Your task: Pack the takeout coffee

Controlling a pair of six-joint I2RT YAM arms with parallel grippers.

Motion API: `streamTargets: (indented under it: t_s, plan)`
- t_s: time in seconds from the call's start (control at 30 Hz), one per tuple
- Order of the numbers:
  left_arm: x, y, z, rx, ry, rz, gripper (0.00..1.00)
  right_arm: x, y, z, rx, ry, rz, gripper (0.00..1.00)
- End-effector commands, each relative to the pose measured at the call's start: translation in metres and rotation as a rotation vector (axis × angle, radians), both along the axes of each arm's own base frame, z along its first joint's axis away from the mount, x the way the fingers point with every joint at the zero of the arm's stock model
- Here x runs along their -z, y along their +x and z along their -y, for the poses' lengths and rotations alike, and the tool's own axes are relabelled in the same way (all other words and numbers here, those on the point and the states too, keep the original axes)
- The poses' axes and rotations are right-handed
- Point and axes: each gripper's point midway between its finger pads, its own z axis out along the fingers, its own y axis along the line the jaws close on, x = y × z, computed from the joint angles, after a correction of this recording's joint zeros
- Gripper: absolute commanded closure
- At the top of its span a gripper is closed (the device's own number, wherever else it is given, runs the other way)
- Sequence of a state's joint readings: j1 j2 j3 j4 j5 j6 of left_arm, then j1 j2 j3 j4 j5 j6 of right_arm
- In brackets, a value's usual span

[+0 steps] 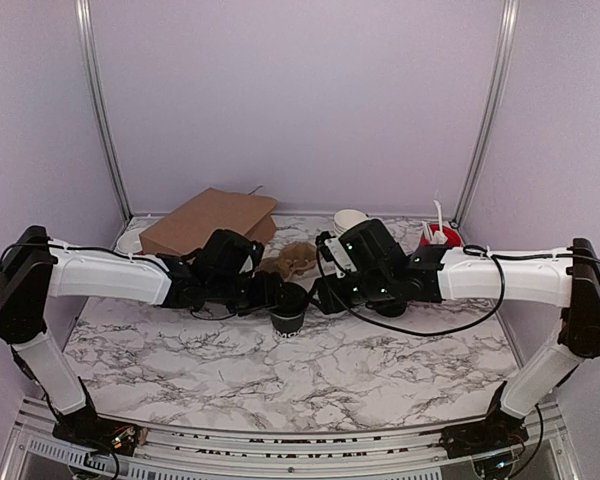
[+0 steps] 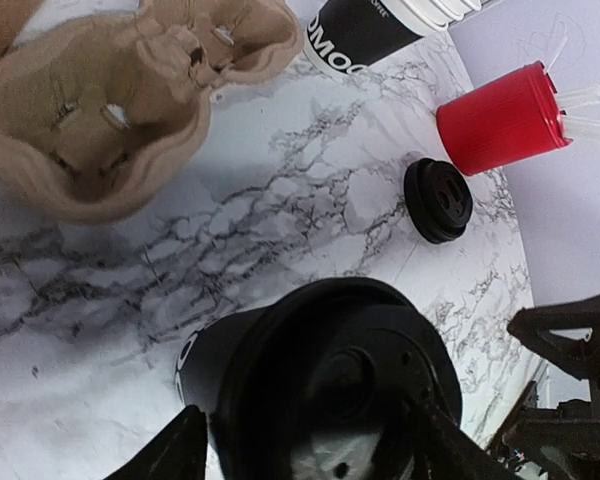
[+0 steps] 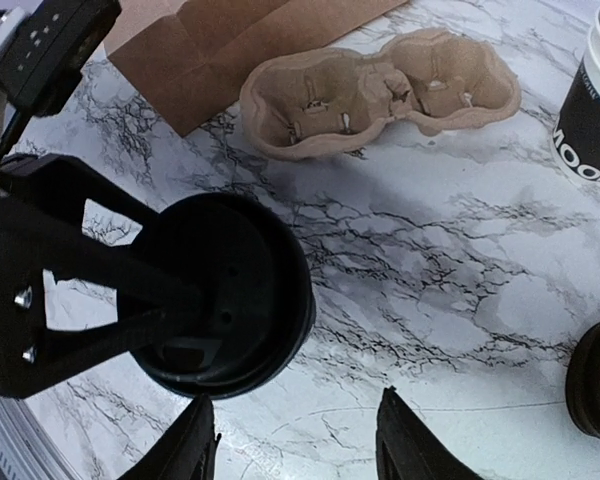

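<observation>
Top view: small black paper cup with black plastic lid (image 1: 287,318) stands upright on the marble bench (image 1: 280,390), long axis vertical, where both arms meet. Left wrist view: left claw (image 2: 300,455) straddles the cup, a finger on each side, clamped or not I cannot tell; brown moulded-pulp cup carrier (image 2: 110,110) lies beyond. Right wrist view: right claw (image 3: 295,440) spread and empty, cup up-left of it, so the left arm is nearer.
</observation>
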State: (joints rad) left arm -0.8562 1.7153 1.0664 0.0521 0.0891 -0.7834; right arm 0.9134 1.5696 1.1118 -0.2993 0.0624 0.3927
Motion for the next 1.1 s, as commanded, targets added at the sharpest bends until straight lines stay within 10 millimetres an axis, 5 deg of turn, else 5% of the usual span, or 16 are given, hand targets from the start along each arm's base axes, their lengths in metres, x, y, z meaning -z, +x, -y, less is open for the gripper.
streamTargets:
  t_s: [0.0, 0.2, 0.53, 0.7, 1.07]
  plan:
    - [-0.020, -0.021, 0.012, -0.083, -0.119, -0.014, 0.29, -0.016, 0.001, 0.004, 0.016, 0.032, 0.033, 0.47]
    - [-0.008, -0.052, 0.024, -0.139, -0.139, -0.047, 0.31, -0.015, 0.000, 0.016, 0.045, 0.014, 0.042, 0.47]
    - [-0.026, -0.047, 0.002, -0.130, -0.014, 0.084, 0.30, -0.023, -0.008, 0.029, 0.051, 0.018, 0.042, 0.47]
    - [-0.017, -0.048, 0.017, 0.026, 0.077, 0.096, 0.30, -0.013, -0.026, 0.028, 0.021, 0.007, 0.010, 0.47]
    - [0.017, -0.050, 0.013, 0.043, 0.180, 0.063, 0.53, -0.006, -0.044, 0.030, 0.016, 0.002, 0.014, 0.56]
